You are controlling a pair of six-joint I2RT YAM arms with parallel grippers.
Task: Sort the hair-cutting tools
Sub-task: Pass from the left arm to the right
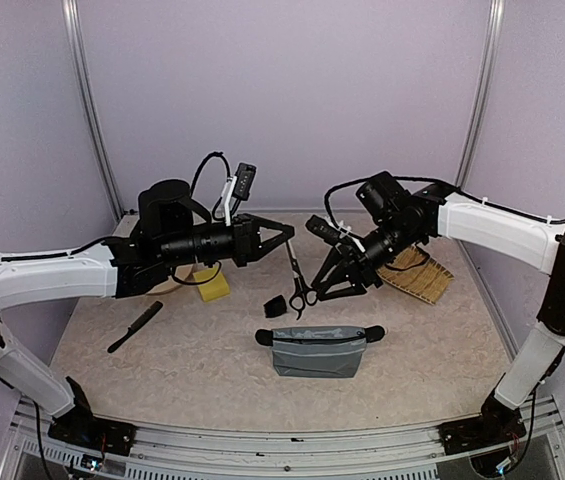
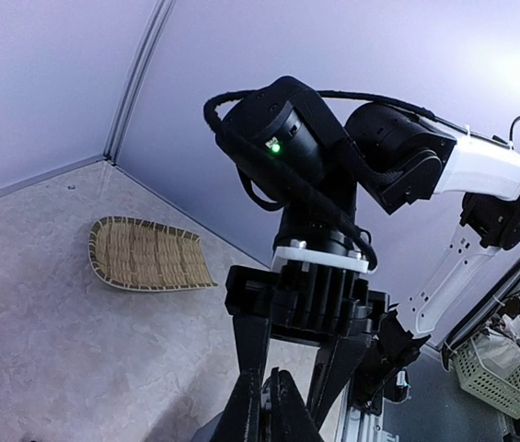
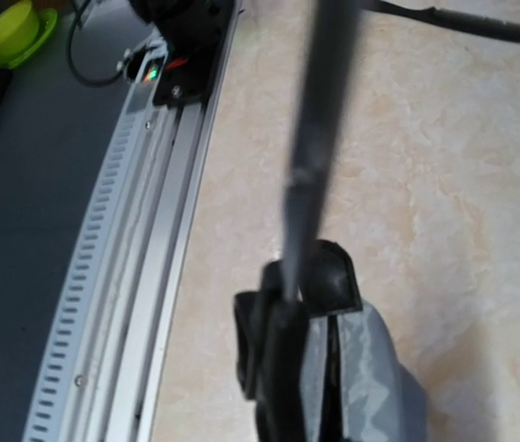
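Note:
A pair of black-handled scissors (image 1: pixel 296 275) hangs in the air between my two grippers, blades up and handles down. My left gripper (image 1: pixel 288 233) is shut at the blade tip. My right gripper (image 1: pixel 328 288) is at the handles, and its jaws stand partly open. In the right wrist view the scissors (image 3: pixel 319 138) are a blurred grey bar close to the camera. A long black comb (image 1: pixel 134 327) lies at the left. A small black piece (image 1: pixel 275 306) lies by the grey zip pouch (image 1: pixel 324 350).
A woven tray (image 1: pixel 420 272) lies under the right arm, also in the left wrist view as the tray (image 2: pixel 149 256). A yellow block (image 1: pixel 214 288) and a beige plate (image 1: pixel 169 284) sit under the left arm. The pouch (image 3: pixel 370 387) and the front rail (image 3: pixel 140 239) show below the right wrist.

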